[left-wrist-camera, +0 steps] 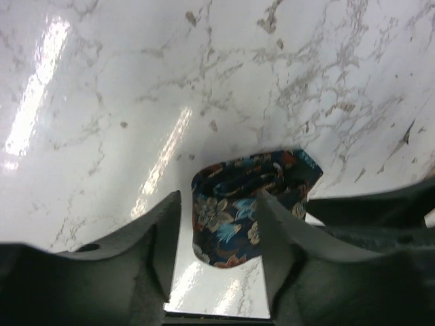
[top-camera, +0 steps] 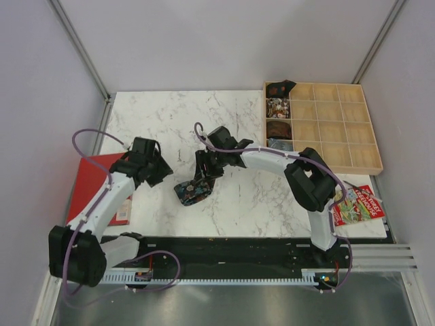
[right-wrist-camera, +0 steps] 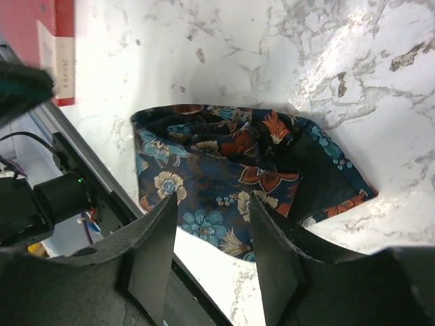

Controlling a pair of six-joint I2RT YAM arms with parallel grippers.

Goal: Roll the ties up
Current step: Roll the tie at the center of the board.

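Note:
One tie (top-camera: 193, 192), dark with red, blue and cream flowers, lies as a loose roll on the marble table near its front edge. My right gripper (top-camera: 204, 178) hovers right over its far end, jaws open. In the right wrist view the tie (right-wrist-camera: 231, 159) lies under and beyond the open right gripper (right-wrist-camera: 211, 210). My left gripper (top-camera: 165, 175) is a little left of the tie, open and empty. In the left wrist view the tie (left-wrist-camera: 238, 204) shows between the fingers of the open left gripper (left-wrist-camera: 217, 227), without touching them.
A wooden tray (top-camera: 374, 168) with several compartments stands at the back right; its left column holds rolled ties (top-camera: 276, 107). A flat red folder (top-camera: 98, 180) lies under the left arm. A colourful booklet (top-camera: 358, 206) lies at the right front. The right arm (left-wrist-camera: 380, 210) is close by.

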